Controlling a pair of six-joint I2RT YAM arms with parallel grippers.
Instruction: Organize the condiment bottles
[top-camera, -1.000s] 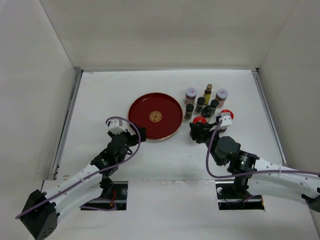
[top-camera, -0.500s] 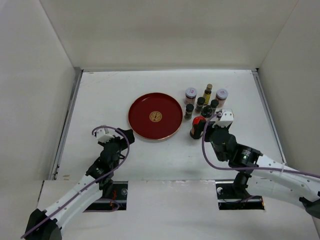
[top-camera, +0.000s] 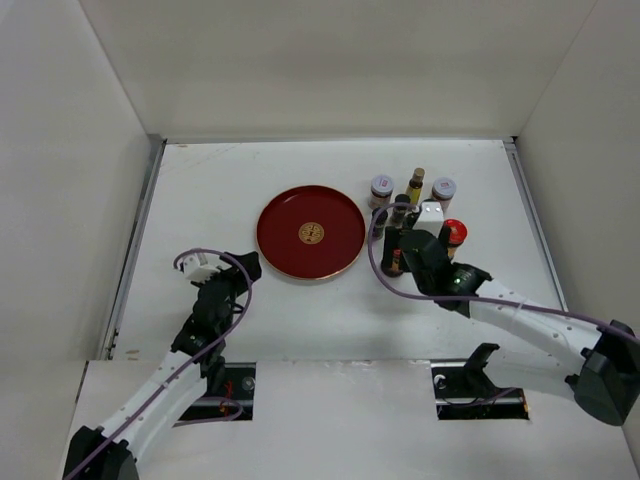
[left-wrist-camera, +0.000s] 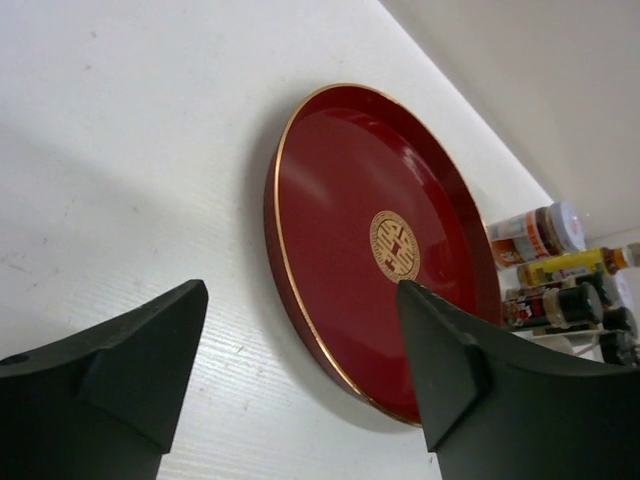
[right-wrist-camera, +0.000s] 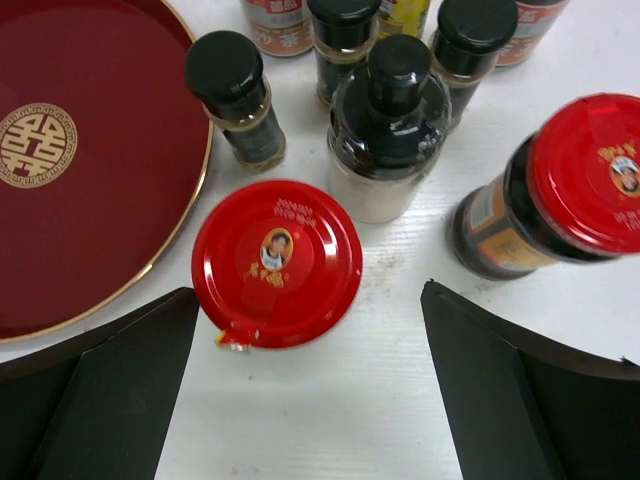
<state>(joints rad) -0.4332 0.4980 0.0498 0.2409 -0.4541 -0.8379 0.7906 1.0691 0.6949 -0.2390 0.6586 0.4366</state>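
The condiment bottles stand in a cluster right of the round red tray (top-camera: 285, 225). The cluster includes two pale-lidded jars (top-camera: 381, 186) (top-camera: 443, 187), a slim yellow bottle (top-camera: 415, 185) and black-capped bottles (right-wrist-camera: 235, 95) (right-wrist-camera: 390, 130). My right gripper (top-camera: 405, 252) hovers over the cluster's near side, open (right-wrist-camera: 308, 330). One red-lidded jar (right-wrist-camera: 277, 262) stands upright just beyond its tips, nearer the left finger. The other red-lidded jar (right-wrist-camera: 580, 185) is to the right. My left gripper (top-camera: 232, 272) is near the tray's near-left rim, open (left-wrist-camera: 302, 290), with nothing between its fingers.
The tray (left-wrist-camera: 330, 190) holds nothing, and its gold emblem (left-wrist-camera: 395, 245) shows. White walls close in the table on the left, back and right. The right arm's link and purple cable (top-camera: 520, 315) stretch across the near right table.
My right gripper has opened and reached farther in over the bottles, leaving a red-lidded jar standing. My left arm drew back from the tray's rim toward the left.
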